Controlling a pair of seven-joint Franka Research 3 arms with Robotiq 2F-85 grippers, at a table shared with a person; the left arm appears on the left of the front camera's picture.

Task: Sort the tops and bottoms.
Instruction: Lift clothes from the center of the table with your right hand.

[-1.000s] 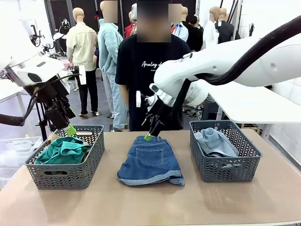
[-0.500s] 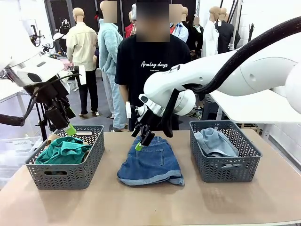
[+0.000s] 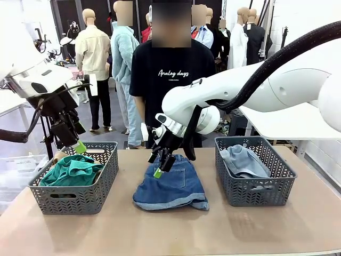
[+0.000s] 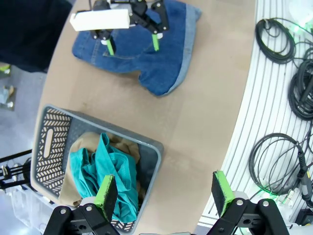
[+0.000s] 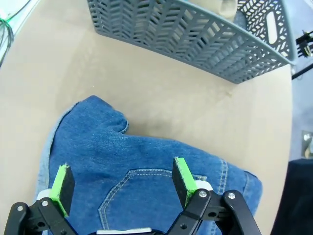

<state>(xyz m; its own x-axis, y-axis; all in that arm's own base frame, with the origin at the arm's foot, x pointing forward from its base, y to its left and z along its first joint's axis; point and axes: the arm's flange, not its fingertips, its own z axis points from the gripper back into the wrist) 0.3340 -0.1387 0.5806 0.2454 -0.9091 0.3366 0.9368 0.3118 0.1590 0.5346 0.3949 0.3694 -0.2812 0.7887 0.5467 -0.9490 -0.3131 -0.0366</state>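
- Front view: the right gripper (image 3: 159,164) hangs with its fingers spread wide and empty, tips directly above the middle of the dark blue shorts (image 3: 170,184), which lie flat on the bench (image 3: 170,229). The left gripper (image 3: 74,140) is poised above the far rim of the left basket (image 3: 80,197), fingers holding nothing; the teal top (image 3: 69,172) lies in that basket below them. The pale denim piece (image 3: 244,161) sits in the right basket (image 3: 254,186), well to the side of the right fingers. A person (image 3: 170,80) stands at the far side of the bench.
- Left wrist view: the left fingers (image 4: 106,195) stand fully apart and empty. Beyond them lies the basket with the teal top over the tan top (image 4: 128,147); farther off, the shorts under the other gripper.
- Right wrist view: the right fingers (image 5: 62,183) are wide open, gripping nothing, with the shorts' back pocket between and beneath them. A grey basket lies beyond the shorts.
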